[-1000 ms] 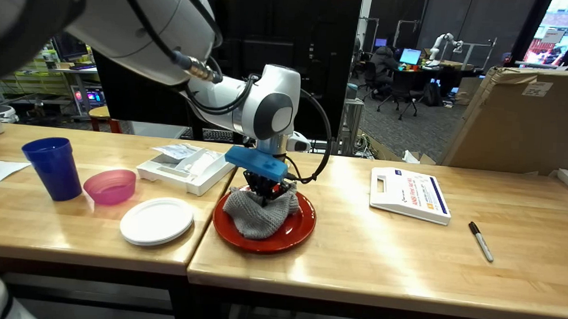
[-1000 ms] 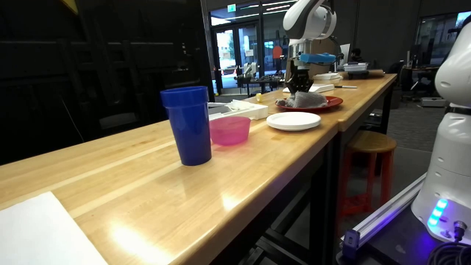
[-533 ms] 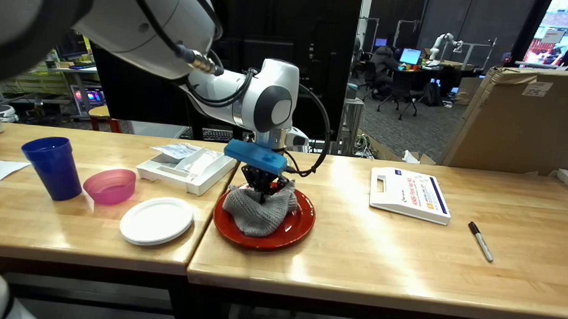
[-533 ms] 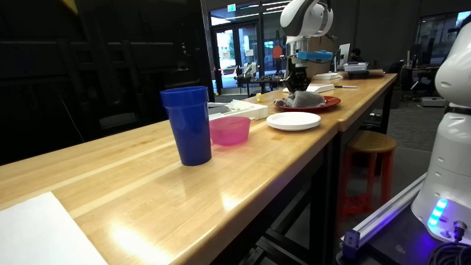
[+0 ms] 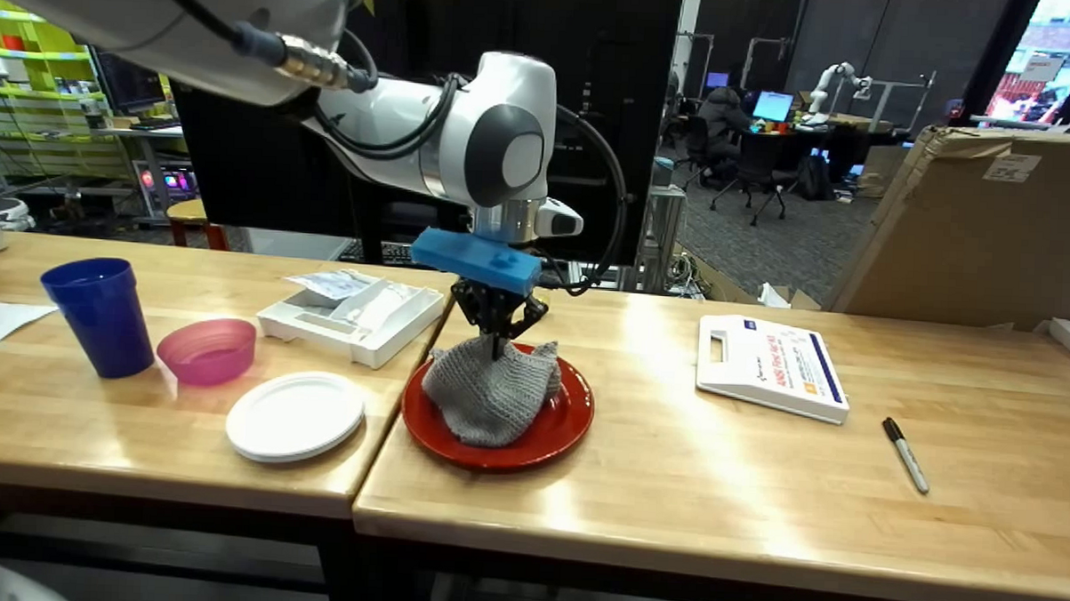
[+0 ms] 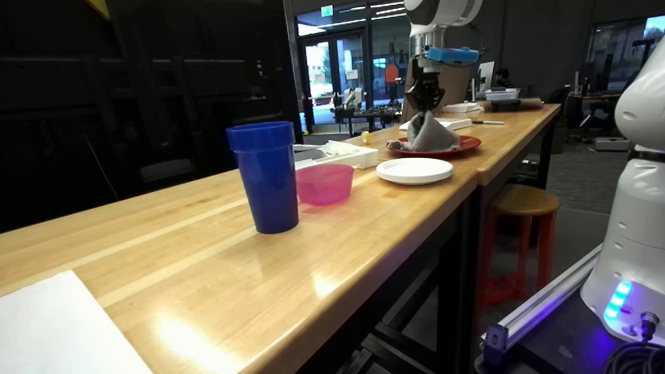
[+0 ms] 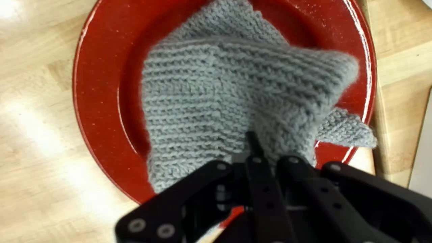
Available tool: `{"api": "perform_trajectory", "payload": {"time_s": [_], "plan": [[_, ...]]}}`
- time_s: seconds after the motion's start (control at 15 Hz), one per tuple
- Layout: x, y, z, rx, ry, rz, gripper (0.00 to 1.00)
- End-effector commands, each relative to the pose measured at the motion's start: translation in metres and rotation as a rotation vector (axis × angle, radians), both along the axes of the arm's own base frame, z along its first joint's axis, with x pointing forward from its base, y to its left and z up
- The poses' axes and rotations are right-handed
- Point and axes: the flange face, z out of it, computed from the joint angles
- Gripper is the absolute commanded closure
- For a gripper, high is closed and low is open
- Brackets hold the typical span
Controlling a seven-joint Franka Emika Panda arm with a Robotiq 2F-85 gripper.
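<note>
Where the gripper (image 5: 497,345) meets the gray knitted cloth (image 5: 489,397), the jaws stand close together and are clamped on a fold of the fabric. The gripper points downward above the red plate (image 5: 566,426), with a blue block (image 5: 477,259) mounted above its linkage. The gripped fold stands in a peak in both exterior views; the lower part of the cloth rests on the plate. In the wrist view, one corner of the cloth crosses the plate rim and projects beyond it. The plate lies flat on a wooden tabletop (image 5: 670,510), at the seam with the adjoining tabletop (image 5: 94,432).

On the adjoining tabletop, a short stack of white plates (image 5: 295,417) and a compartmented white tray (image 5: 405,339) lie nearest the red plate. A pink bowl (image 5: 208,371) sits between the white plates and an upright blue cup (image 5: 103,321). A white sheet (image 6: 62,332) lies on the far side of the cup from the bowl, as both exterior views show. On the same tabletop as the red plate, a printed white case (image 5: 773,367) lies well apart from the gripper, and a black-capped marker (image 5: 905,454) lies near the case.
</note>
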Motion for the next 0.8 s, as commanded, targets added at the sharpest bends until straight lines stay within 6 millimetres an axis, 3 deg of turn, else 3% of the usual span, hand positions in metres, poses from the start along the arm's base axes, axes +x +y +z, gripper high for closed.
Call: {"api": "perform_trajectory", "payload": {"time_s": [0.0,0.13,0.47,0.73], "plan": [[-0.014,-0.003,0.02,-0.025,-0.046,-0.024,0.99],[-0.018,-0.009,0.023,-0.06,-0.097,-0.075,0.99],[-0.029,-0.046,0.024,-0.116,-0.129,-0.205,0.99],[-0.033,-0.066,0.01,-0.13,-0.11,-0.265,0.99]]}}
